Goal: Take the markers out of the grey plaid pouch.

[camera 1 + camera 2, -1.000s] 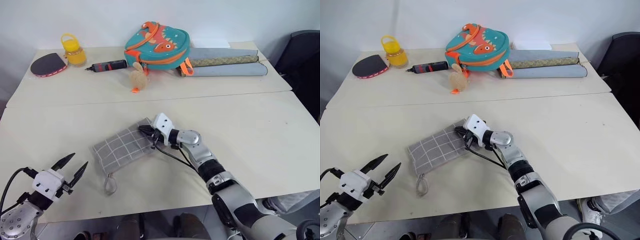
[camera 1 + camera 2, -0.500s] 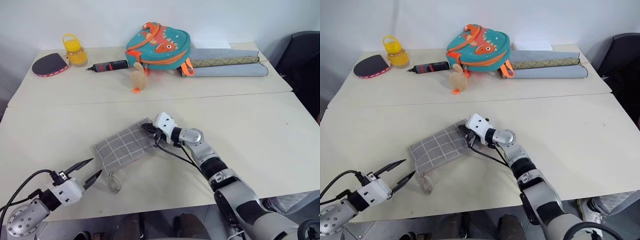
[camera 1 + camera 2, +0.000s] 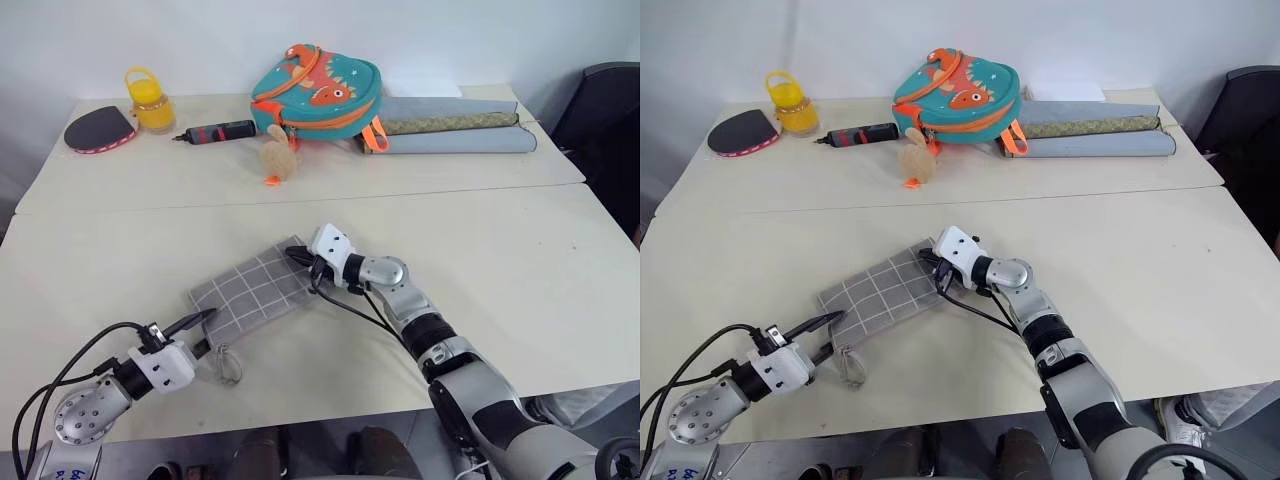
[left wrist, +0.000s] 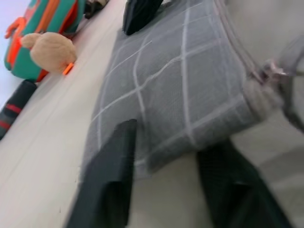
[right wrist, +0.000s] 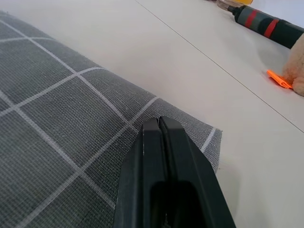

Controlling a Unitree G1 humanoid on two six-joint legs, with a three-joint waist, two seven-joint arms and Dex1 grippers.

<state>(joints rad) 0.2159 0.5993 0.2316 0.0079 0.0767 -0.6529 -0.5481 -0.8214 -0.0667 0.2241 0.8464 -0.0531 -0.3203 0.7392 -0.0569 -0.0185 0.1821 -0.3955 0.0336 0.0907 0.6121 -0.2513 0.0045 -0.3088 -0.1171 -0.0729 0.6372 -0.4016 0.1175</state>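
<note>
Pouch (image 3: 252, 290) lies flat on near table (image 3: 520, 260), front-centre, zip end and cord loop (image 3: 226, 364) toward front edge. L gripper (image 3: 198, 332) sits at pouch's near-left corner, fingers apart w/ corner edge between them in left wrist view; can't tell if they actually touch fabric. R gripper (image 3: 297, 257) at far-right corner, fingers pressed together on top of fabric (image 5: 71, 118); whether any cloth is pinched is hidden. Markers not visible; pouch's inside can't be made out.
</note>
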